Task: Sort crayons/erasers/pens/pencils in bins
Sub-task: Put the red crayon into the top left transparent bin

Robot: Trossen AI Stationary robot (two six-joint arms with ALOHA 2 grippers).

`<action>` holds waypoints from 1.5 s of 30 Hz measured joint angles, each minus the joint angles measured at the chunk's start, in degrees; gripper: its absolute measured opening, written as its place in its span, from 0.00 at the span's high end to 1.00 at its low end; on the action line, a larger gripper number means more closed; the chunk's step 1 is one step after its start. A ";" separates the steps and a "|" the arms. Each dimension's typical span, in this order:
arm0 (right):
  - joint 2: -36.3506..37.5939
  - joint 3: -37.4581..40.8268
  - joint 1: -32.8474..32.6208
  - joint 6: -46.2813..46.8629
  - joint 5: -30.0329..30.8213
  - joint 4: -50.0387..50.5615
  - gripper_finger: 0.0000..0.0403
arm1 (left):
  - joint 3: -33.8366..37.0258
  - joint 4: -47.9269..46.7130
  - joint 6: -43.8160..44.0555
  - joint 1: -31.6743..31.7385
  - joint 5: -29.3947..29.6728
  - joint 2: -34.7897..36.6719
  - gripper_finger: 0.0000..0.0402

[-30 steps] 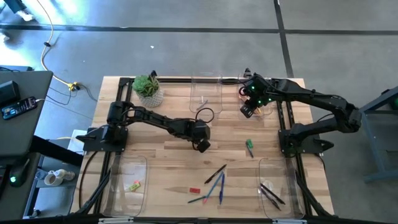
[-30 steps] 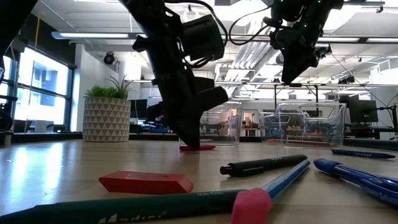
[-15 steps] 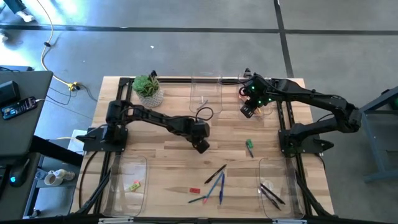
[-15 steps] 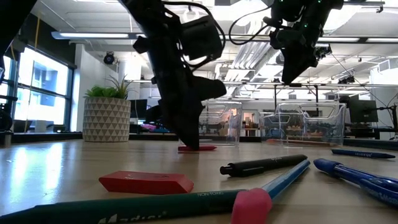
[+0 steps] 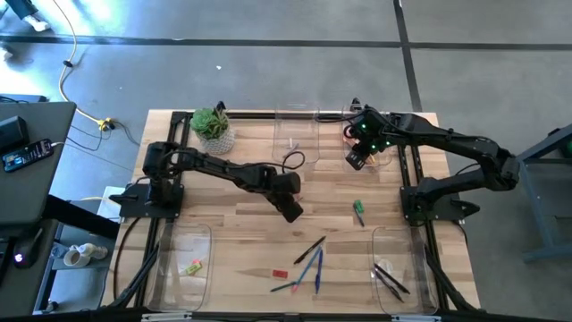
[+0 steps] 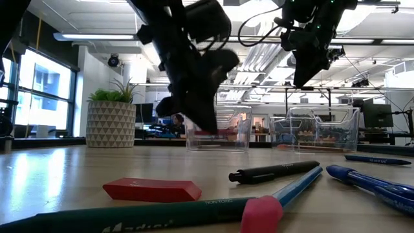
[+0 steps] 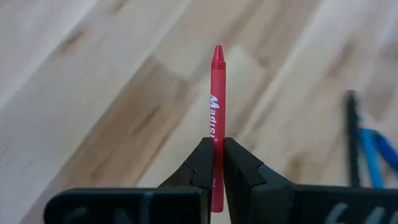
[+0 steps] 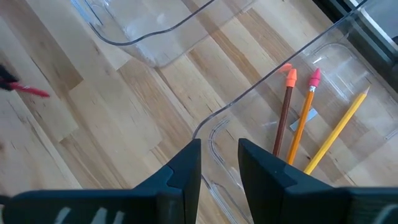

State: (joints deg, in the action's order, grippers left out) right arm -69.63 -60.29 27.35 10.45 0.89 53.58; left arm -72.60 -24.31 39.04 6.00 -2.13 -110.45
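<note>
Nearest the low camera lay a red eraser (image 6: 152, 189) and a dark green crayon (image 6: 123, 217) lettered "Madisi", as far as it could be read, with a black pen (image 6: 273, 172) and blue pens (image 6: 369, 181) beside them on the tabletop (image 5: 232, 228).

Past these, the left gripper (image 7: 215, 157) was clamped on a red crayon (image 7: 216, 118). A moment before, that crayon had rested on the wood under the fingertips; now it hung clear of the surface, lifted and carried up and a little to the right. The pick seemed done, and what remained was to carry it to a bin. White lettering along its side read "Madisi" too, the last letters hidden by the fingers.

Farther back, the right gripper (image 8: 219, 155) hovered part-open and empty, unmoved, above the near corner of the clear bin (image 8: 348, 37) holding three pencils (image 8: 306, 121). Another clear bin (image 5: 296, 134) and a potted plant (image 5: 213, 128) stood along the far edge.
</note>
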 joint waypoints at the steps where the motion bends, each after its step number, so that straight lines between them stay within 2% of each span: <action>1: 0.00 0.00 0.00 -0.23 0.00 0.00 0.76 | 0.00 0.67 -0.37 -0.03 -0.02 0.44 0.99; 12: -0.02 0.00 0.02 -1.42 0.00 -0.02 0.76 | -0.20 7.90 -3.15 2.54 2.74 9.02 0.99; 16: -0.02 0.00 0.02 -1.98 0.00 -0.37 0.76 | -0.22 8.09 -4.67 5.22 6.53 12.10 0.99; 24: -0.02 0.00 0.02 -3.44 0.00 -5.51 0.76 | -0.22 7.63 -8.49 12.57 10.21 14.98 0.99; 36: -0.02 0.00 0.02 -2.87 0.87 -16.26 0.76 | -0.22 7.43 -16.60 23.82 10.29 14.92 0.99; 40: -0.02 0.00 0.02 -0.54 5.29 -16.46 0.76 | -0.25 7.60 -21.07 26.82 9.35 14.04 0.99; 45: -0.04 0.11 0.02 6.68 9.47 -16.20 0.76 | -0.24 7.39 -24.48 29.46 4.50 11.38 0.99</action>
State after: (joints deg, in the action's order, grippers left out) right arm -69.67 -60.18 27.38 17.13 10.36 37.39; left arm -72.84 -16.93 14.56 35.46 2.37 -99.07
